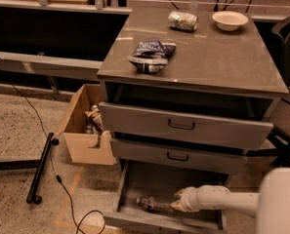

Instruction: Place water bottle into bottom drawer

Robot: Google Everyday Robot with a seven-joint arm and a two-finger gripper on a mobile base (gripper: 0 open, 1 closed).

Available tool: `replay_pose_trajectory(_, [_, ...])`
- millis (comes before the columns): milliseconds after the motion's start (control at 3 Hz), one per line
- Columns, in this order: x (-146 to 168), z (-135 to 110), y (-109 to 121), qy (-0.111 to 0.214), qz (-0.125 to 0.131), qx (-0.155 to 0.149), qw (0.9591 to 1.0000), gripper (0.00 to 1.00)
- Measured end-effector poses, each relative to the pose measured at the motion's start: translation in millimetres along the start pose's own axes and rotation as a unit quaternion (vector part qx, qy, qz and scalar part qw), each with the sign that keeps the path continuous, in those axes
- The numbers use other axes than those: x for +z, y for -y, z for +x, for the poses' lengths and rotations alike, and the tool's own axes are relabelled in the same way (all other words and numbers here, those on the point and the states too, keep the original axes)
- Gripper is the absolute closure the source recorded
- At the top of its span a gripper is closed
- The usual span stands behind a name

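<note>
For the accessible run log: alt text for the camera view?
A water bottle lies on its side in the open bottom drawer, with the gripper low in the drawer beside it. On the cabinet top sit a chip bag, a crushed can and a bowl; a cardboard box stands alongside.

Bottom drawer [154,179]: water bottle [153,204], hand [177,205] inside

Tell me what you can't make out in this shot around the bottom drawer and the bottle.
In the camera view:
- The water bottle lies in the bottom drawer. Its right end is hidden by the gripper, which sits there inside the drawer.
- The drawer's front face is cut off by the lower edge, and the arm covers its right floor.
- The cardboard box has contents too small and dim to name.
</note>
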State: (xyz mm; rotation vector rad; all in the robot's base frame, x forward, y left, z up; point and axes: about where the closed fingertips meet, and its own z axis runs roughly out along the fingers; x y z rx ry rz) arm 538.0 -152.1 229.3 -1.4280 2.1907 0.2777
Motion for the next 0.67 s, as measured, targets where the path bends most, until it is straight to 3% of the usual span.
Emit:
replay_pose_trajectory(333, [-59, 27, -6, 0.020, 0.017, 0.064, 0.9976, 0.83])
replay_pose_trajectory(667, [-140, 84, -13, 0.012, 0.065, 0.156, 0.9856, 1.00])
